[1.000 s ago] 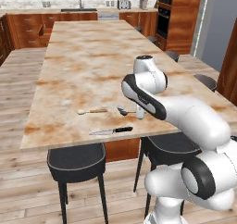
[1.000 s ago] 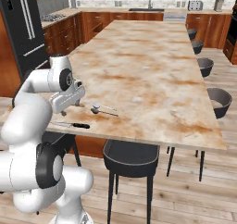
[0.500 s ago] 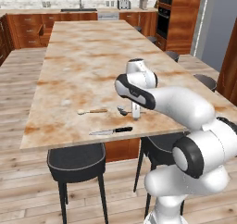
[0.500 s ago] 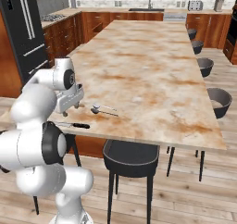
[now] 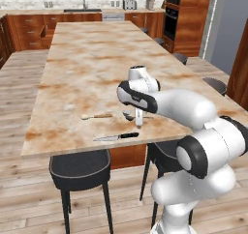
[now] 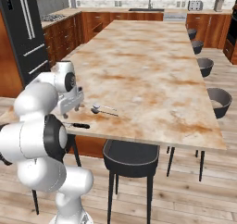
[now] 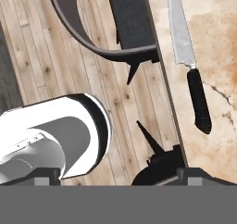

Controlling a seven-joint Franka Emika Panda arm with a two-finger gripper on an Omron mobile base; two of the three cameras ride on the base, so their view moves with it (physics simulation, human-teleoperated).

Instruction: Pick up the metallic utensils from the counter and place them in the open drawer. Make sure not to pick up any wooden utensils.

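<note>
Knife (image 5: 116, 137) at counter (image 5: 92, 68) front edge; spoons behind; stool (image 5: 80, 169) below.

The arm has swung its elbow further to the left over the near part of the counter (image 5: 87, 59). The gripper (image 5: 139, 123) has come down toward the knife (image 5: 116, 137), still well above the surface.

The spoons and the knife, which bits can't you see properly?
- Metal spoon: left base view, its handle hidden behind the arm.
- Knife: right base view, blade hidden behind the arm; handle shows.
- Wooden spoon: left base view, too small for detail.
- Gripper: left base view, fingers too small to separate.
</note>
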